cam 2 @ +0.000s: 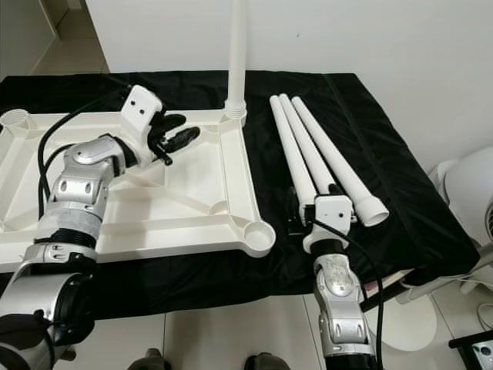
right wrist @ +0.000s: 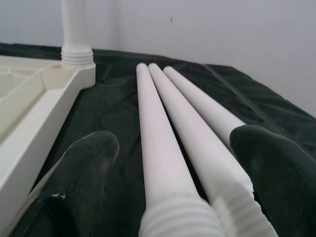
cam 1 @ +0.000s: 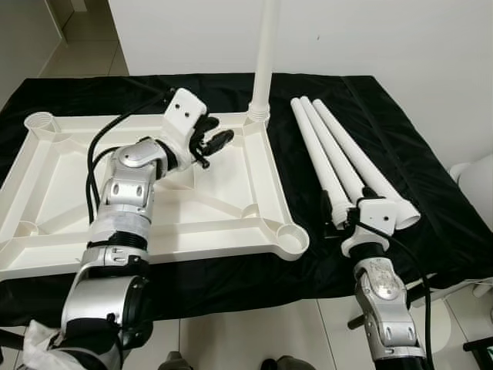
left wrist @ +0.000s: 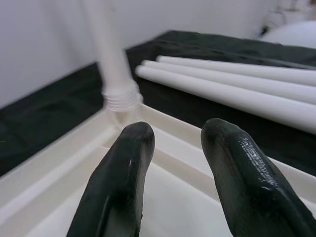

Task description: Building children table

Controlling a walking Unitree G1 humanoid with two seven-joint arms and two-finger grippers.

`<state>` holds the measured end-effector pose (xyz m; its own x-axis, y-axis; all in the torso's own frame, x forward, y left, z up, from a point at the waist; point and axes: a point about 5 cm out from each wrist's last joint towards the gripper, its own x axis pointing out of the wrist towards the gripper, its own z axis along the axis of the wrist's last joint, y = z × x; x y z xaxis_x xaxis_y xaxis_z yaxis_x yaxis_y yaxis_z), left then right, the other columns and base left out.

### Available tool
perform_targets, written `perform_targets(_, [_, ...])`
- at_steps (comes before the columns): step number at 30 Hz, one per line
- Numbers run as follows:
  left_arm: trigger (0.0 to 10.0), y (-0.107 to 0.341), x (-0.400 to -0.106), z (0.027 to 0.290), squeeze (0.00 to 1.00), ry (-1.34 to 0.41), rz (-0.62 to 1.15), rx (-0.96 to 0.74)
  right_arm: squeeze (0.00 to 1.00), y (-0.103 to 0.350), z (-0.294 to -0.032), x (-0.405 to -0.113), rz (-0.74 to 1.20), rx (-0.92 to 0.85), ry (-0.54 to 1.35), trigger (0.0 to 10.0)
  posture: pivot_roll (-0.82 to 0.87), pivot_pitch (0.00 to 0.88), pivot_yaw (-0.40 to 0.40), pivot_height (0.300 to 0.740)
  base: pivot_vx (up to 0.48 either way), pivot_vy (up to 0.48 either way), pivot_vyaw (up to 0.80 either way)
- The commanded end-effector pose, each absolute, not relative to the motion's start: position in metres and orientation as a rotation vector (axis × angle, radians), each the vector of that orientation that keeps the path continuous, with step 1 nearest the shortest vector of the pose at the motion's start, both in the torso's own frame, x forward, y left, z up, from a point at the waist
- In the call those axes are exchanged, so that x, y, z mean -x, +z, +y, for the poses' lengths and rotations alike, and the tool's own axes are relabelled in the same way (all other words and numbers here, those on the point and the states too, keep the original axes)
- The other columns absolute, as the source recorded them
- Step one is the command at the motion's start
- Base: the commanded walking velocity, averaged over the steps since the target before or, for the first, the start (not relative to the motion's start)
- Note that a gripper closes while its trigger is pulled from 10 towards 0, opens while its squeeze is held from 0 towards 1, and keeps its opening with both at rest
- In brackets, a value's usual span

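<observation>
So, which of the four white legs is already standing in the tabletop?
The upright leg screwed into the far right corner socket of the tabletop. The other three legs lie side by side on the black cloth.

Black cloth [cam 1: 400, 154], white wall [cam 1: 400, 38]

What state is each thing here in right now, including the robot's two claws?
Tabletop: upside down on the black cloth.
Fitted leg: upright in a far corner socket.
Three loose legs: lying side by side on the cloth.
Left gripper: open, above the tabletop.
Right gripper: open around the loose legs' threaded ends.
</observation>
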<state>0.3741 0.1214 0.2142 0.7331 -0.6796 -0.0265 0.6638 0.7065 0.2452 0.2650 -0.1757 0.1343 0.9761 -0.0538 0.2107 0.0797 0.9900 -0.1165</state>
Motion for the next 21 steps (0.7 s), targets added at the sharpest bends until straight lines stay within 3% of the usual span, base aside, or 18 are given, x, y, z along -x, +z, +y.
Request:
perform_targets(1, [10.0, 0.211, -0.377, 0.121, 0.00, -0.675, -0.059, -0.214, 0.00, 0.132, -0.181, -0.266, -0.188, 0.120, -0.107, 10.0, 0.01, 0.022, -0.008, 0.740, 0.000, 0.000, 0.00])
perform_targets(12, [10.0, 0.200, -0.379, 0.106, 0.00, -0.679, -0.054, -0.128, 0.00, 0.138, -0.189, -0.282, -0.181, 0.041, -0.215, 10.0, -0.02, 0.019, -0.009, 0.740, 0.000, 0.000, 0.00])
perform_targets(13, [10.0, 0.198, -0.380, 0.103, 0.00, -0.666, -0.048, -0.115, 0.66, 0.138, -0.189, -0.285, -0.179, 0.029, -0.218, 10.0, -0.02, 0.018, -0.009, 0.740, 0.000, 0.000, 0.00])
perform_targets(14, [10.0, 0.197, -0.379, 0.100, 0.00, -0.654, -0.052, -0.116, 1.00, 0.138, -0.187, -0.287, -0.177, 0.009, -0.189, 10.0, -0.01, 0.012, -0.010, 0.740, 0.000, 0.000, 0.00])
perform_targets(21, [10.0, 0.198, -0.377, 0.097, 0.00, -0.625, -0.056, -0.080, 1.00, 0.133, -0.183, -0.289, -0.153, 0.006, -0.125, 10.0, 0.00, 0.002, -0.016, 0.740, 0.000, 0.000, 0.00])
